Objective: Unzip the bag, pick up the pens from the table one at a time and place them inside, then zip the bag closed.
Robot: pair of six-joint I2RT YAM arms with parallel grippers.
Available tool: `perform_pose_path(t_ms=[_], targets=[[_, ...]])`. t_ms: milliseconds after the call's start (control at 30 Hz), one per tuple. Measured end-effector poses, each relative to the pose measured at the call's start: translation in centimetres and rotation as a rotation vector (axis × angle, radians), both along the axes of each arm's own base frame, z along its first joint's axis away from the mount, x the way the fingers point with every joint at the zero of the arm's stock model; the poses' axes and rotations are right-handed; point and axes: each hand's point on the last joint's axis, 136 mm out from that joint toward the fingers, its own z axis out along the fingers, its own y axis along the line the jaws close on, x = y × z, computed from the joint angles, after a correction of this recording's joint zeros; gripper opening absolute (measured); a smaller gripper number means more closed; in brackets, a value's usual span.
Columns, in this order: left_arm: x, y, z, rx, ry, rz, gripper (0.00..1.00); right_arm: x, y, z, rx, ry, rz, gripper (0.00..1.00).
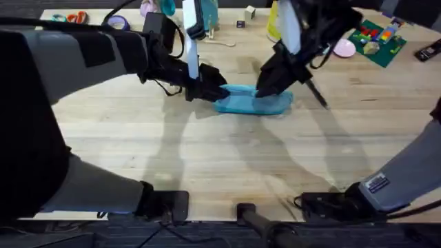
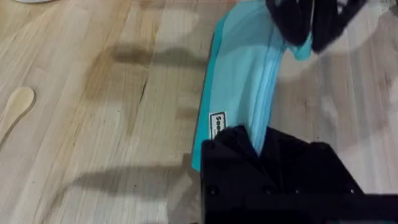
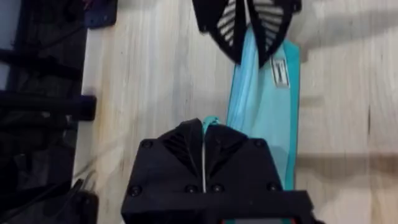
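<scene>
Bag (image 1: 251, 102) is my landmark: it's flat on the table (image 1: 207, 158), long axis running left-right in my overhead view, roughly mid-table.

Left of bag: my left gripper (image 1: 210, 89) is on the bag's left end. Left wrist cam shows its black fingers (image 2: 227, 146) closed down on the fabric at that end, right by the small white label (image 2: 216, 126). Zipper line (image 2: 268, 74) runs straight away from the fingers along the pouch.

On bag, middle: right gripper (image 1: 265, 88) is at the top of the bag near its middle. Right wrist cam shows fingers (image 3: 180, 146) shut, gap down to a thin slit, with a bit of light blue material (image 3: 211, 121) pinched between the tips. Can't tell whether that's the zipper pull or plain fabric.

Zipper: can't tell from any view if it's open or closed.

Just right of bag: one dark pen (image 1: 317, 94) lying on the table, angled, close to the bag's right end.

Behind bag, far edge of table: pale wooden spoon (image 2: 15, 109).
</scene>
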Motion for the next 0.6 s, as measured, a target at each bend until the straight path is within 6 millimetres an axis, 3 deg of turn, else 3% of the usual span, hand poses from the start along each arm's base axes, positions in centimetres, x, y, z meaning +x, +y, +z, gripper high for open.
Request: perform_pose_path(t_ms=[367, 600], targets=[[0.0, 0.0, 0.0, 0.000, 0.002, 0.000, 0.041, 0.4, 4.8, -0.4, 0.008, -0.072, 0.024, 0.031], [-0.1, 0.0, 0.0, 0.000, 0.003, 0.000, 0.041, 0.2, 6.3, -0.3, -0.008, -0.070, 0.014, 0.031]])
